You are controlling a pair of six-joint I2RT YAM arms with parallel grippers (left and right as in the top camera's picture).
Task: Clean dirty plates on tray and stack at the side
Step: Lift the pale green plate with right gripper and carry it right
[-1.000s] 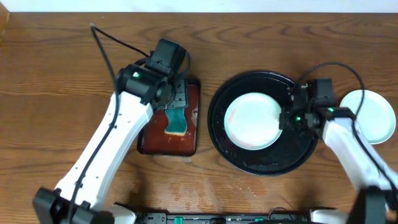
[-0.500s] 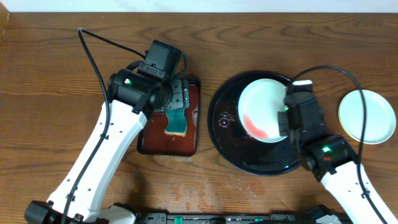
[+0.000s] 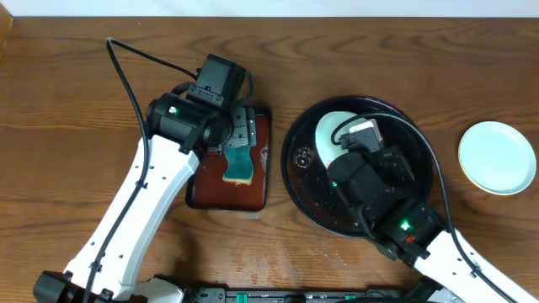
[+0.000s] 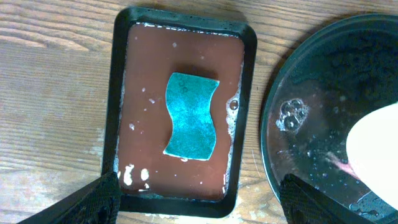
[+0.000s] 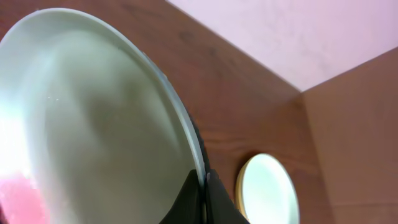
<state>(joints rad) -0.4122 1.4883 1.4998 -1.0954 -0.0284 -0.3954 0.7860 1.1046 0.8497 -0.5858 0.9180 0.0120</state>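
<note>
Since a second ago the right arm has risen and turned, and the small white round plate (image 3: 330, 135), which lay flat then, now stands tipped up on edge. The right gripper (image 5: 202, 180) is pinched tight on that plate's rim, holding it over the upper part of the large round glossy black tray (image 3: 296, 181). A red smear (image 5: 18, 199) still marks the plate's face, so it appears uncleaned.

The left gripper (image 4: 202, 205) has spread wide and hangs empty above the blue-green waisted sponge (image 4: 191, 116), which lies in the wet red-brown rectangular tray (image 4: 118, 93) at centre left.

One pale round plate with a yellowish rim (image 3: 497, 157) sits alone on the wooden table (image 3: 67, 101) at the far right, seemingly finished. Wiping and stacking of the held plate remain. No third plate is visible. Soapy bubbles (image 3: 301, 156) lie on the black tray; nothing blocks the sponge.
</note>
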